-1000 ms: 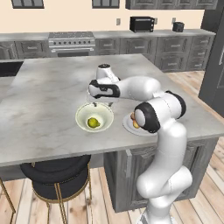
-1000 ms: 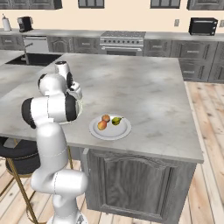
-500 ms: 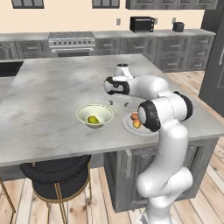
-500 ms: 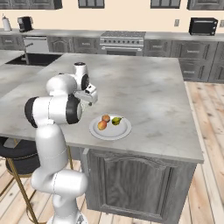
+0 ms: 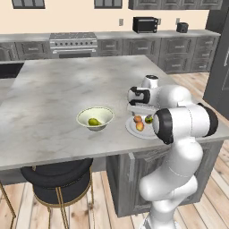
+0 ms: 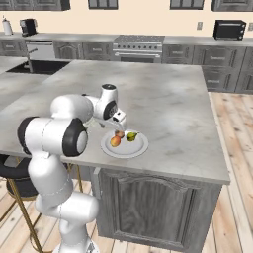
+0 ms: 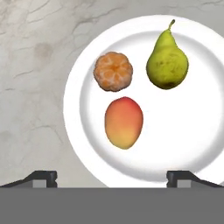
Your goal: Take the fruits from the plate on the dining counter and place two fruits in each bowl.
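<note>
**Open claw hangs over the plate, three fruits left to move**

The gripper (image 7: 111,177) is above the plate (image 7: 192,144) and looks straight down on it. Its two finger tips (image 7: 41,177) stand wide apart, and nothing is between them, so the claw is released and holds nothing. I judge that it is placed like this because a wide opening is needed before it goes down around a fruit.

The plate lies on the dining counter (image 5: 62,89), near the front edge and close to the robot. On it there are three fruits, each apart from the others: a mango (image 7: 124,122) with orange and red skin, a small orange (image 7: 113,71) that looks peeled or ribbed, and a green pear (image 7: 167,59) with its stem pointing away from the claw. The mango is nearest to the middle of the claw, so it seems the most probable next choice, but this is only my guess.

One bowl (image 5: 95,118) stands on the counter to the left of the plate, well apart from it. Inside it one green fruit (image 5: 93,121) already rests, so this bowl probably needs one more. I cannot find a second bowl with certainty in these pictures.

The task seems about one quarter done. The mango is long and smooth, so the fingers should close across its narrow side, otherwise it can slip or roll on the flat plate.
</note>
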Tool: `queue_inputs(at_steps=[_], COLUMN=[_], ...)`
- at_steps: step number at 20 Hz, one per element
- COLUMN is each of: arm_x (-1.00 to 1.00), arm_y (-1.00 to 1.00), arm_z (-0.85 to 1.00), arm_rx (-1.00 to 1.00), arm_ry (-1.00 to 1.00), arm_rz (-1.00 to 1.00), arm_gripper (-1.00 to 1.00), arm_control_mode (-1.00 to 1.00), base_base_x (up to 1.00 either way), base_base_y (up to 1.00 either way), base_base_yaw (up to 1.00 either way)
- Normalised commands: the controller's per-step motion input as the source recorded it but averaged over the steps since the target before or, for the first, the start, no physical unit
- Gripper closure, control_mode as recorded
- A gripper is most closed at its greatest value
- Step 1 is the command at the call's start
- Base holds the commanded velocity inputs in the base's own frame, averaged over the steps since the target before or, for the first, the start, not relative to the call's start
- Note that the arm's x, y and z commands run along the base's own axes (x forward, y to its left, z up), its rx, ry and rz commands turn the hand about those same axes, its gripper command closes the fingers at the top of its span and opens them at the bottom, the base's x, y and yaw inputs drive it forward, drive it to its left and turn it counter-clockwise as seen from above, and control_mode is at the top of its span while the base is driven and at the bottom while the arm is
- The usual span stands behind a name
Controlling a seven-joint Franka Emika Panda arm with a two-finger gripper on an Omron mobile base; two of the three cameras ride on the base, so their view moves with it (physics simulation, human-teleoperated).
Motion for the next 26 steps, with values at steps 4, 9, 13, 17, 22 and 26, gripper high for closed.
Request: queue_inputs(at_steps=[4,9,13,17,22,26], arm_x=[0.1,0.47,0.33,-0.21,-0.3,0.01], arm_y=[-0.15,-0.12,-0.08,0.0,0.0,0.0], arm_z=[-0.13,-0.24,-0.36,-0.23,-0.08,-0.14], arm_rx=[0.0,0.0,0.0,0.0,0.0,0.0], arm_ry=[0.0,0.0,0.0,0.0,-0.01,0.0], arm_rz=[0.14,0.11,0.05,0.0,0.0,0.0], arm_gripper=[-1.0,-1.0,-1.0,-1.0,-1.0,-1.0], arm_control_mode=[-1.0,-1.0,-1.0,-1.0,-1.0,-1.0], base_base_x=[0.0,0.0,0.0,0.0,0.0,0.0], base_base_y=[0.0,0.0,0.0,0.0,0.0,0.0], base_base_yaw=[0.0,0.0,0.0,0.0,0.0,0.0])
